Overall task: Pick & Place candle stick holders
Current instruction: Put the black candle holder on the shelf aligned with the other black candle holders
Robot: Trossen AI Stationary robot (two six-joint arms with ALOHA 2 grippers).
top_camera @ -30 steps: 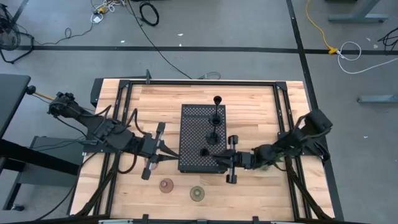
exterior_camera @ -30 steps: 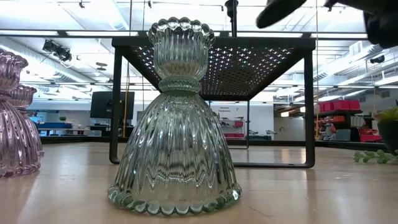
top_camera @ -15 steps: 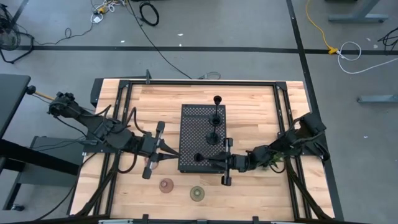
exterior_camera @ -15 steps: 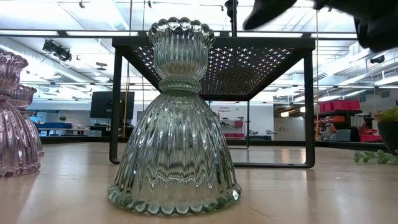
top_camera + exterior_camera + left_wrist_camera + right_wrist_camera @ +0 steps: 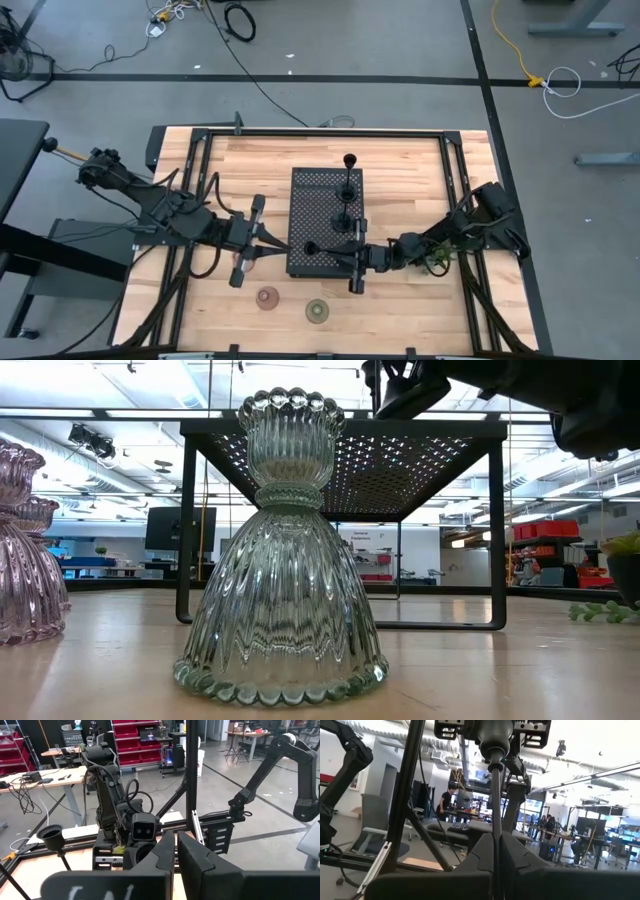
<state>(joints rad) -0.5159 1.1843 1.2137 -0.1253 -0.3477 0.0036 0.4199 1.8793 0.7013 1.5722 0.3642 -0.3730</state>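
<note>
Two black candle stick holders (image 5: pixel 341 222) (image 5: pixel 347 178) stand on their round bases on the black perforated tray (image 5: pixel 305 205). My right gripper (image 5: pixel 318 250) reaches over the tray's near part from the right and is shut on a third black holder (image 5: pixel 309 248). My left gripper (image 5: pixel 281 245) is shut and empty beside the tray's left edge. A pinkish glass holder (image 5: pixel 267 297) and a green one (image 5: pixel 317 311) stand on the table near the front. Another pinkish one (image 5: pixel 243 264) stands under my left gripper. My right gripper pinches the black holder's thin stem (image 5: pixel 496 810) between its two fingers, behind the round top (image 5: pixel 495 740). The fingers come level from the table's right side and the stem runs on ahead of them, roughly in line with them. The holder is tipped over, its round end toward the table's left; the gripper hides its base, so I cannot tell whether it is clear of the tray.
A small green plant sprig (image 5: pixel 437 262) lies on the table under my right arm. The tray stands on thin legs (image 5: pixel 186 530) above the table. The green glass holder (image 5: pixel 283 560) fills the low view's middle. Black rails (image 5: pixel 300 131) frame the table.
My right gripper has gone toward the table's left edge over the tray's near part, carrying the black holder tipped over with it toward my left gripper.
</note>
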